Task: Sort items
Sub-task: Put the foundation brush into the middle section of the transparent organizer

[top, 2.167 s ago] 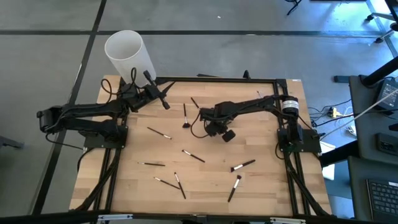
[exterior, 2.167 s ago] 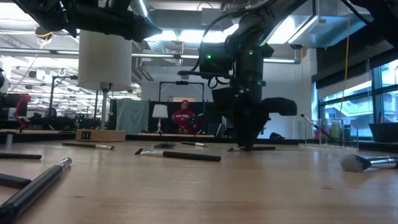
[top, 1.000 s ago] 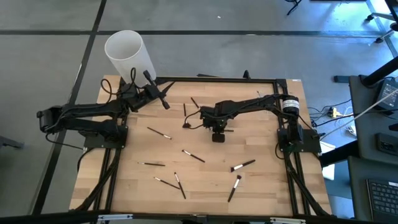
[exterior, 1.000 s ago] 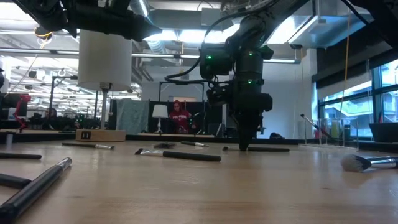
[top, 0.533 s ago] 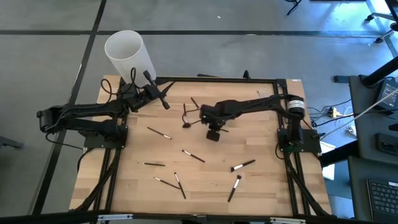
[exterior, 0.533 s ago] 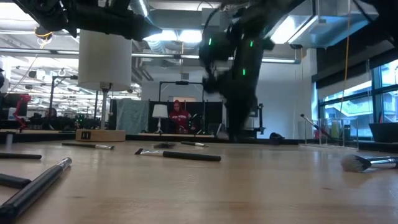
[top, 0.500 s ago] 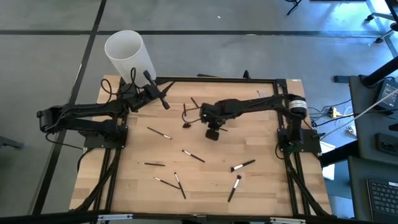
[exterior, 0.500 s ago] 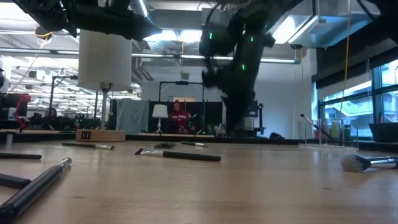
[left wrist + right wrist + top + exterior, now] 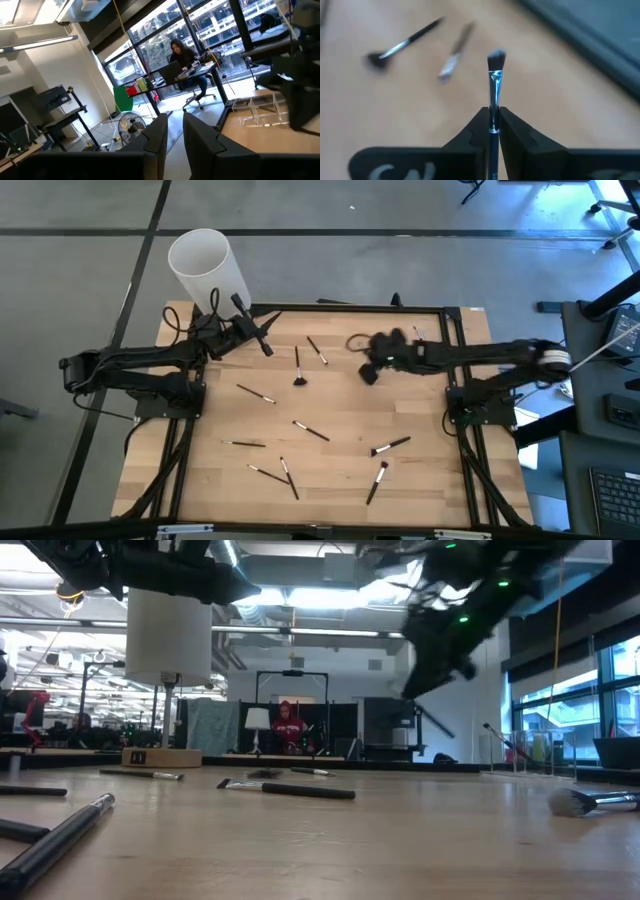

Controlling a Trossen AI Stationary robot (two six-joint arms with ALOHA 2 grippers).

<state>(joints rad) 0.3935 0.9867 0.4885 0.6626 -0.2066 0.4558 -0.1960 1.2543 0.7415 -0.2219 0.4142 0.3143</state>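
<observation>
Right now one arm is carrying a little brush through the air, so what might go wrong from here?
The right end effector pinches the brush only by its metal ferrule, with most of it sticking out. The high view shows that arm blurred by fast motion, so the brush could slip or swing loose. If dropped, it could land among the other brushes on the table and need picking again. The left end effector hangs near the white cylinder; the arms could crowd there.

No lettering, label or number is clear enough to read.
</observation>
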